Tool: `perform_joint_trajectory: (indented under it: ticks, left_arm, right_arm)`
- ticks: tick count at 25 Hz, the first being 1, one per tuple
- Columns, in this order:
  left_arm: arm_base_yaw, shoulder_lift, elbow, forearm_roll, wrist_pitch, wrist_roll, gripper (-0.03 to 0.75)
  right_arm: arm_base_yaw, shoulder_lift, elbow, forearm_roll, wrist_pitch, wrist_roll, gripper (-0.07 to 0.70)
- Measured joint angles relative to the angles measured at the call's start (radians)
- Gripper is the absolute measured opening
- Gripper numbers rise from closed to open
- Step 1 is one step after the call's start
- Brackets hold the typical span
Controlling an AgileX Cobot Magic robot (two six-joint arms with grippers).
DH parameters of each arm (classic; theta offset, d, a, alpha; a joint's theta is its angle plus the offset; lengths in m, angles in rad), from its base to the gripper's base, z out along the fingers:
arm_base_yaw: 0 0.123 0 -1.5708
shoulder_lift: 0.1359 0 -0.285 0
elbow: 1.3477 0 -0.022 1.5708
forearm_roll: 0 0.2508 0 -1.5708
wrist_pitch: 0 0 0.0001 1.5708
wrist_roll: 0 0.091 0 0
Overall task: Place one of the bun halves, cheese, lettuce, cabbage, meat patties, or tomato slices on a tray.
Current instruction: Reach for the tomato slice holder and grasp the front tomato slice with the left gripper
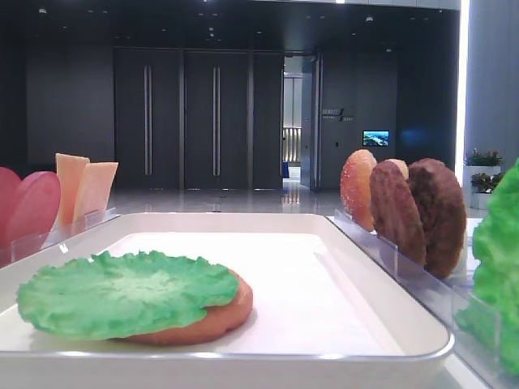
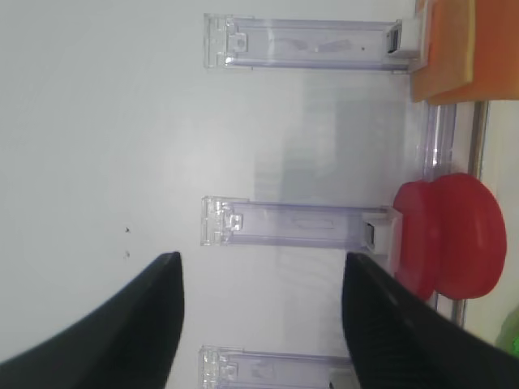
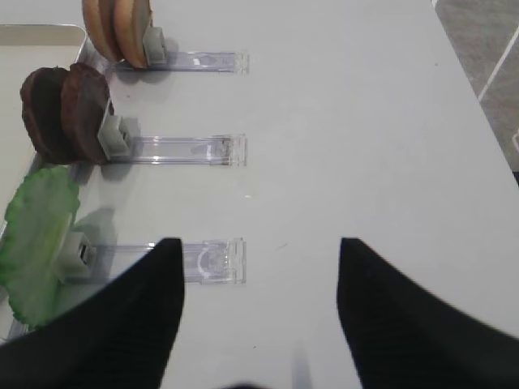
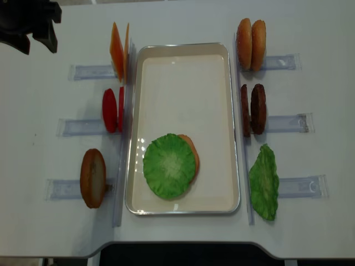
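Left end effector (image 2: 259, 324): two dark fingers spread wide with nothing between them, hanging over bare table beside the cheese rack; in the overhead view it shows as a dark shape at the far left corner (image 4: 30, 25).
Right end effector (image 3: 259, 316): fingers spread apart and empty, above the table just beside the lettuce rack.
Table (image 4: 183, 235): plain white top, carrying the tray in the middle and clear racks on both sides.
Tray (image 4: 230, 127): white, rounded corners, glossy low rim, lying lengthwise between the two rows of racks.
Lettuce leaf on the tray (image 4: 169, 165): flat green ruffled round, resting on a bun half and covering most of it, at the near end of the tray.
Bun half under the leaf (image 4: 191, 152): orange-brown edge peeking out on the right side.
Spare lettuce (image 4: 264, 182): standing on edge in the near right rack.
Meat patties (image 4: 253, 109): two dark brown discs upright in the middle right rack.
Bun halves (image 4: 250, 36): two upright in the far right rack; another single bun (image 4: 92, 177) stands in the near left rack.
Tomato slices (image 4: 112, 109): two red discs upright, middle left rack, just beside the tray.
Cheese (image 4: 118, 51): pale orange squares on edge, far left rack.
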Motion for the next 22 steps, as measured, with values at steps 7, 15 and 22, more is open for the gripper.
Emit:
perform_joint_trajectory:
  ticks: [7,15,22]
  left_arm:
    - [-0.002,0.001,-0.003,-0.063,0.005,-0.009,0.471]
    - [-0.155,0.001,-0.003,0.012,0.007,-0.109,0.471]
    - [-0.281,0.026,-0.003,0.023,0.007,-0.221,0.471]
  right_arm:
    - [0.0,0.0,0.0,0.0,0.0,0.0,0.4]
    - [0.0,0.0,0.0,0.0,0.0,0.0,0.4]
    - [0.0,0.0,0.0,0.0,0.0,0.0,0.4]
